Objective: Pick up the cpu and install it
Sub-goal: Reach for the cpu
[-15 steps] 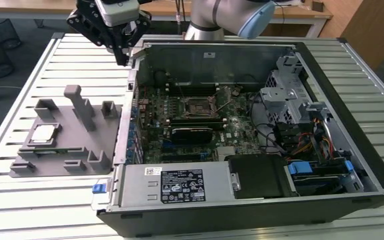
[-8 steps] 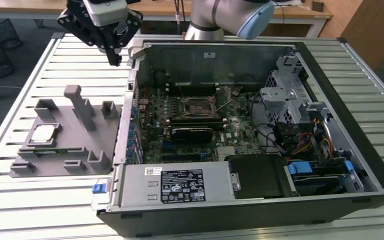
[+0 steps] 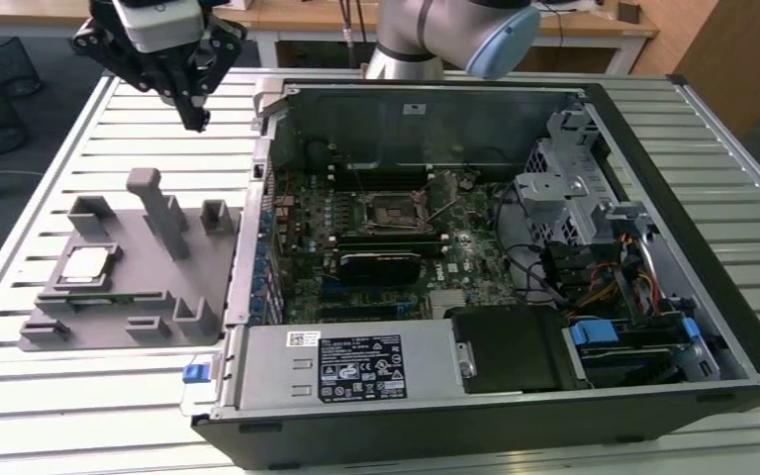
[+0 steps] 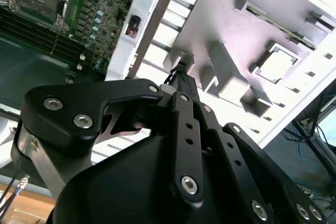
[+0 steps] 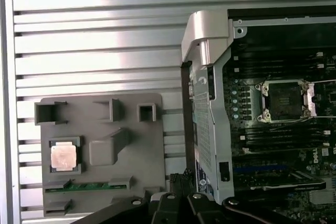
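since the gripper (image 3: 199, 124) hangs pinched shut and empty, well apart from the cpu (image 3: 86, 264) lying in its grey tray (image 3: 116, 332), i'd worry about a crooked grab tipping the chip, then bent pins in the open socket (image 3: 394, 210). the black sticker (image 3: 363, 366) on the power supply has print too small to read.

Robotics lab w/ open PC case (image 3: 420, 119) on slatted bench (image 3: 63, 396), desks (image 3: 301, 15) behind
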Robot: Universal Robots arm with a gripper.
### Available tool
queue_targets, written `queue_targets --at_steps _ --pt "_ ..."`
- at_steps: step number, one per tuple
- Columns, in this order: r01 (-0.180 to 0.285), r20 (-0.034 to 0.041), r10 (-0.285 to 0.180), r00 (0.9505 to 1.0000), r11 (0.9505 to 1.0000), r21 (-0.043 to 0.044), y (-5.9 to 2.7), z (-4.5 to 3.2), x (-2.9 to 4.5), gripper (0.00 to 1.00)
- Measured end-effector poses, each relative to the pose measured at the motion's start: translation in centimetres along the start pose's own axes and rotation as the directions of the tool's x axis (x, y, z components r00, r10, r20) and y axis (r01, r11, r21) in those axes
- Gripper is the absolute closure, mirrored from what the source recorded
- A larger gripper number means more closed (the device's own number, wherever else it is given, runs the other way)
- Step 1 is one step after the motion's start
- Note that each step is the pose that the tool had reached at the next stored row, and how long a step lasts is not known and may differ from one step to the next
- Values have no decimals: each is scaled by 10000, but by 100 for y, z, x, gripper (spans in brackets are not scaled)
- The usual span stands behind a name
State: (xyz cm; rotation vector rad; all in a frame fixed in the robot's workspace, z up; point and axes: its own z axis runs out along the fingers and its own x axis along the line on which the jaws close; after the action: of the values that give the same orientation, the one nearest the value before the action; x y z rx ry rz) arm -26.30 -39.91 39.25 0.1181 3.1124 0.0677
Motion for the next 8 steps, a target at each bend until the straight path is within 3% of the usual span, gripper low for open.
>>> queue_targets --at_steps 8 --pt "1 0 -1 10000 10000 0 -35 -3 60 89"
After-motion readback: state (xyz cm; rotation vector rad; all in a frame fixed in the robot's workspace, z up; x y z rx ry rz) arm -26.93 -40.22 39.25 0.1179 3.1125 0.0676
